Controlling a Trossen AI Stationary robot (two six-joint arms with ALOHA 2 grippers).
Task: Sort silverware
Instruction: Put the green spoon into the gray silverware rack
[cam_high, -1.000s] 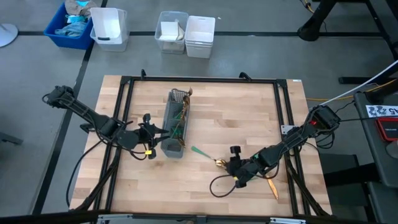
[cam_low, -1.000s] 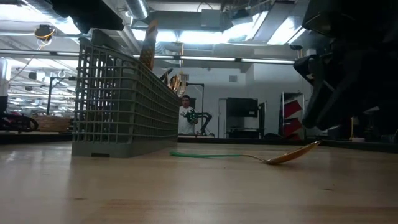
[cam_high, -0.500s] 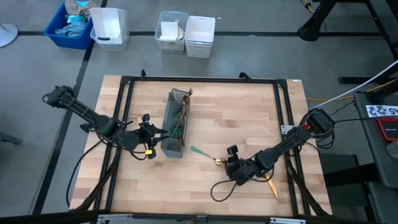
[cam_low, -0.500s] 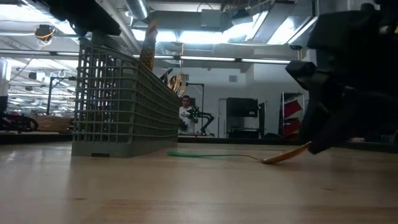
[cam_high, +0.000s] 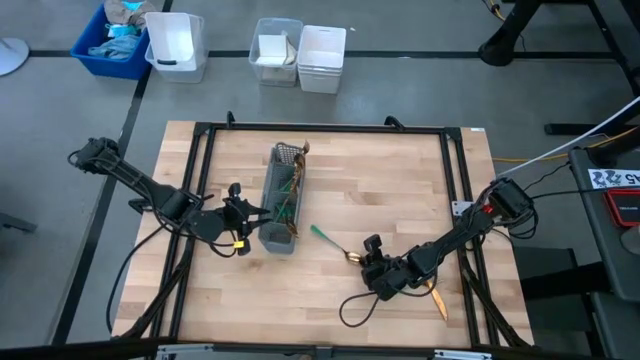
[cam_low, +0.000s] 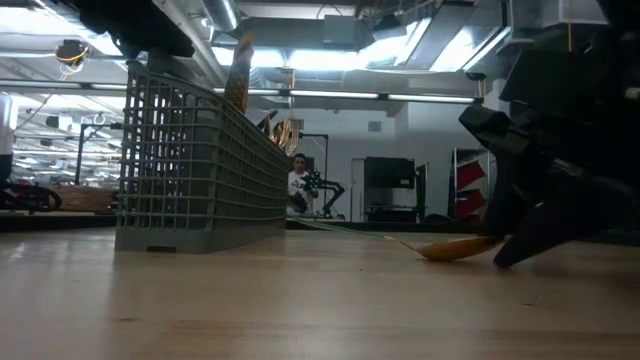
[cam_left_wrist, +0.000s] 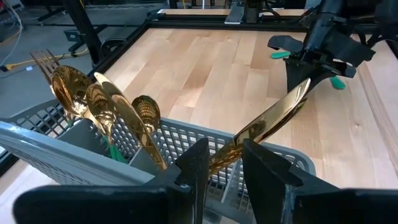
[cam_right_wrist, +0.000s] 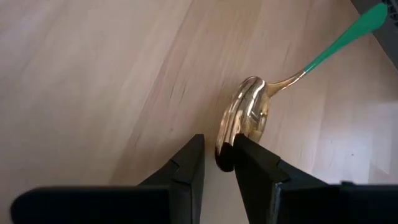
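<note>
Right gripper is low on the wood table, just off the near end of the grey mesh oblong caddy. Its jaws are part open around the bowl edge of a gold-headed spoon with a slim teal handle. Handle tip points back toward the caddy. Gripping by the bowl looks like a way to tip the spoon off the table, since flat cutlery gives no finger clearance.

Left gripper sits at the caddy's side, jaws part open above its mesh rim. More gold silverware stands inside.

Open tabletop from the caddy toward the right arm; one gold piece lies beyond the gripper, near the frame rail.
</note>
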